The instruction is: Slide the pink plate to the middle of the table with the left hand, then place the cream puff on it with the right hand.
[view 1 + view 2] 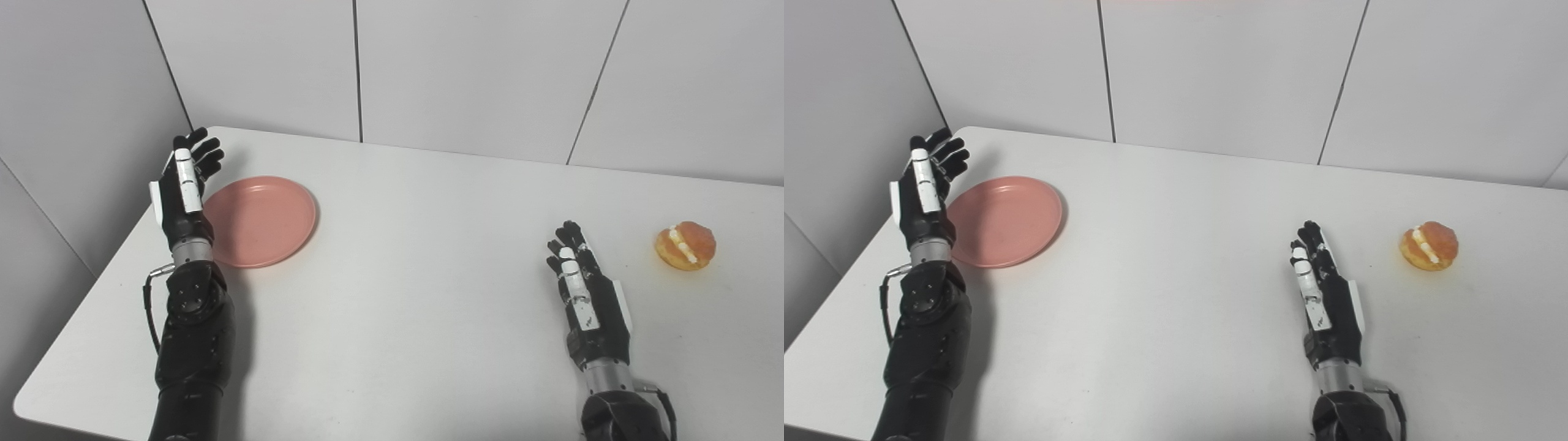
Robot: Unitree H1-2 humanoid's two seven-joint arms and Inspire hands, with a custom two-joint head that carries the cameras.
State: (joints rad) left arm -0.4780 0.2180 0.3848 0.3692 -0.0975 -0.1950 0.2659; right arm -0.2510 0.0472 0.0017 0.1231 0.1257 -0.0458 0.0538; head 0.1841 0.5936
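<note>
- While both eye views frame the same scene, the right eye view shows a little less of the table's (1176,257) left front edge but an extra wall seam at far right.
- No writing or labels can be read anywhere.
- Left hand (184,190) stands edge-up just beside the pink plate's (263,220) left rim, fingers spread, holding nothing; whether it touches the rim is unclear.
- Right hand (585,294) is over the table at right, fingers extended, empty.
- Cream puff (685,245) lies near the right edge, apart from that hand.
- White table; pale panelled walls (478,67) with dark seams behind.
</note>
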